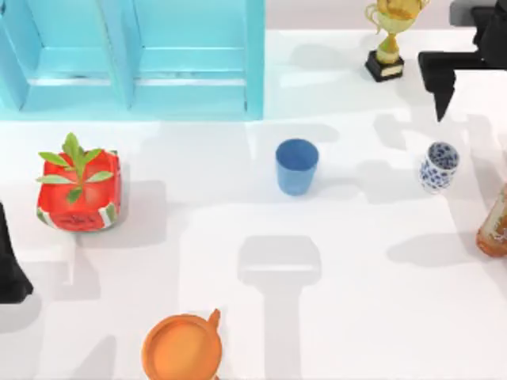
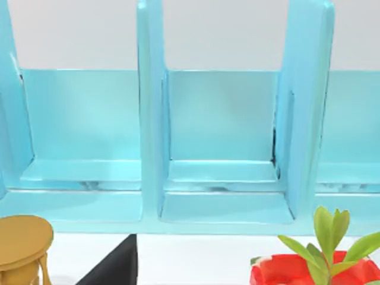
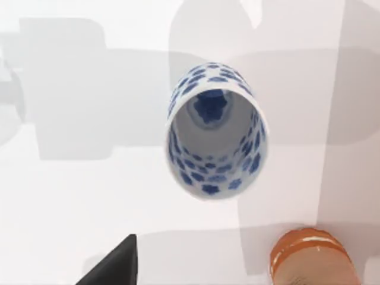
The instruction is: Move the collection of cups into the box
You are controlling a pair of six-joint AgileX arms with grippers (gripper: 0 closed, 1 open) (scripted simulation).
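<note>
A plain blue cup [image 1: 297,166] stands upright at the table's middle. A white cup with a dark-blue pattern [image 1: 439,166] stands upright to its right; the right wrist view looks down into this white cup [image 3: 215,133]. My right gripper [image 1: 444,99] hovers just behind the white cup, open and holding nothing, with one dark finger [image 3: 113,264] showing. The light-blue box [image 1: 255,63], split into compartments, sits at the back left, and its dividing walls [image 2: 151,119] show in the left wrist view. My left gripper [image 1: 12,269] is parked open at the left edge.
A gold trophy [image 1: 390,36] stands at the back right. An orange bottle [image 1: 495,226] stands close to the white cup at the right edge. A red planter [image 1: 79,186] with a green plant sits at the left, and an orange dish [image 1: 182,347] at the front.
</note>
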